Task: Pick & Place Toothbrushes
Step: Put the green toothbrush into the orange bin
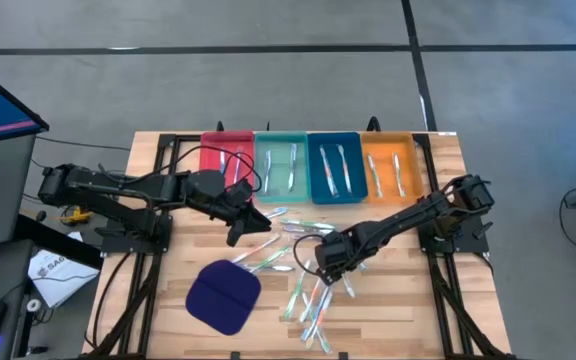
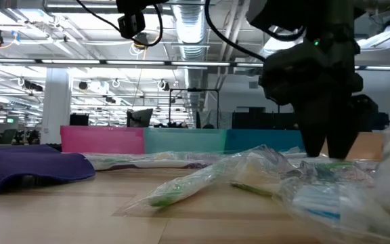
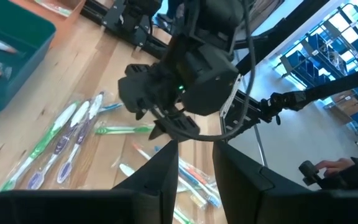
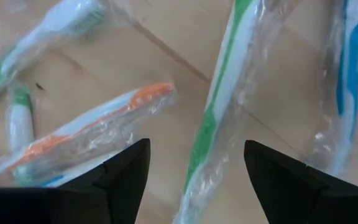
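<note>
Right wrist view: right gripper (image 4: pixel 194 163) spread wide, empty, low over wrapped toothbrushes (image 1: pixel 308 290) (green one between its fingers).
Table middle: toothbrushes scattered beside blue pad (image 1: pixel 223 297).
Left gripper (image 1: pixel 251 228): narrow gap, holding nothing, near the pile.
Far edge: trays (image 1: pixel 311 166) hold more toothbrushes.
</note>
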Controlling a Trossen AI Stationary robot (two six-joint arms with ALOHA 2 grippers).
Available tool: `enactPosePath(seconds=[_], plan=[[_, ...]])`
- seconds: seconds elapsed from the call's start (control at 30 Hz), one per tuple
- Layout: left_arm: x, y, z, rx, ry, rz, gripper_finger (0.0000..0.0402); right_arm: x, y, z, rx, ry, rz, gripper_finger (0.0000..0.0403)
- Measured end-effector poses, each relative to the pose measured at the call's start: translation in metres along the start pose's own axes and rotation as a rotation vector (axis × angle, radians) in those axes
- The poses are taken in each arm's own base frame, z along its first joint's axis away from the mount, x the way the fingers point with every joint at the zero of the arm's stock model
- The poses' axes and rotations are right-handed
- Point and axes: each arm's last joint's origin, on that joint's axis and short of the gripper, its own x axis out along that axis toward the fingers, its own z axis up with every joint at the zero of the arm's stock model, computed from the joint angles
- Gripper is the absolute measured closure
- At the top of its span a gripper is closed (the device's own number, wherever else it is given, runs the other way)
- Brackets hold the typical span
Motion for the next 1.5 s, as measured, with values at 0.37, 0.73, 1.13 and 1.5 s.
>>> enactPosePath(seconds=[0.37, 0.73, 1.13, 1.5], plan=[[0.0, 0.0, 0.001, -0.001, -0.007, -0.004, 0.0308, 0.006, -0.003, 0.001, 0.003, 0.005, 0.031, 0.0166], [0.0, 0.0, 0.001, 0.001, -0.021, 0.006, 0.0308, 0.006, -0.007, 0.001, -0.005, 0.015, -0.001, 0.0268], [0.0, 0.0, 0.002, 0.002, -0.028, 0.01, 0.0308, 0.011, -0.007, 0.001, -0.027, 0.04, -0.007, 0.028], [0.0, 0.0, 0.002, 0.002, -0.034, 0.016, 0.0308, 0.011, -0.009, 0.002, -0.027, 0.044, -0.018, 0.0279]])
